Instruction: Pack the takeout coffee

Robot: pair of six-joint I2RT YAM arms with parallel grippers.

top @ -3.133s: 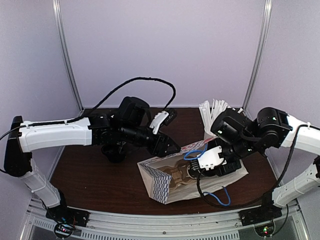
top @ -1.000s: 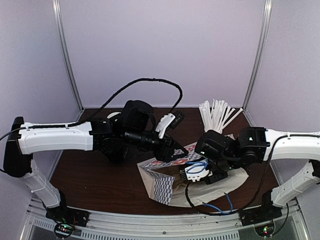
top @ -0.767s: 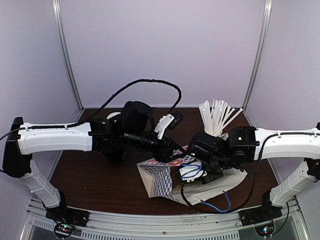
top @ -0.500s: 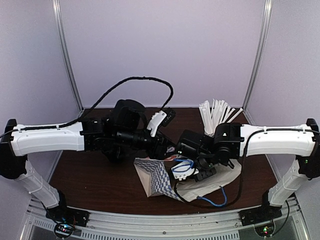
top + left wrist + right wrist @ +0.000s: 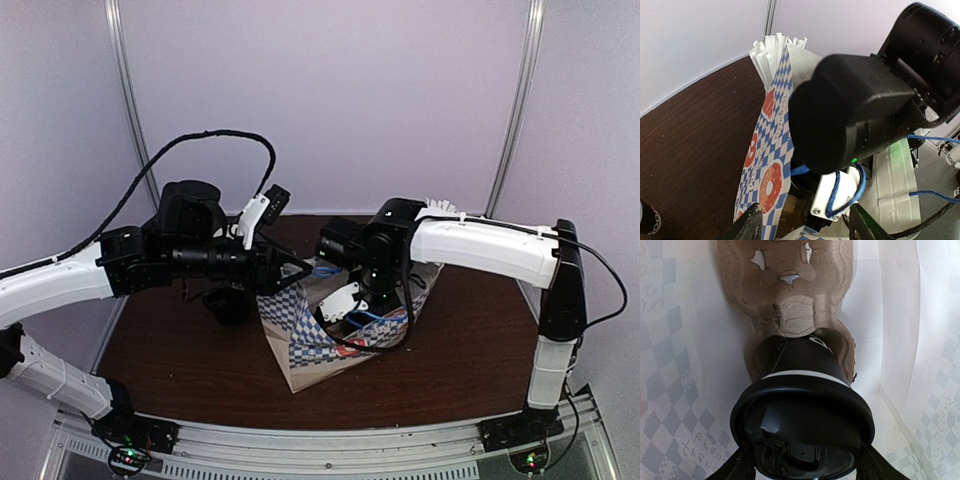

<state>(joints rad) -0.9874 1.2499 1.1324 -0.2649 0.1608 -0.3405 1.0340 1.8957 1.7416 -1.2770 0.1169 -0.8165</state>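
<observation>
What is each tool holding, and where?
Right tool grips the takeout coffee by its lid rim, inside the checkered bag. Left tool stands open at the bag's rim, holding nothing.

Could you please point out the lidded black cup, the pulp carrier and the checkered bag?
Black lidded paper cup [image 5: 802, 412], right wrist view, lid top.
Brown moulded pulp carrier [image 5: 792, 312], right wrist view, central ridge.
Blue-and-white checkered paper bag [image 5: 290, 325], top view, patterned side.

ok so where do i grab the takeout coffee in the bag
By the lid rim, coming in through the checkered bag's open mouth. The takeout coffee's base is sunk in the pulp carrier and bag walls hem its sides, so only the wide lid end is exposed.
</observation>
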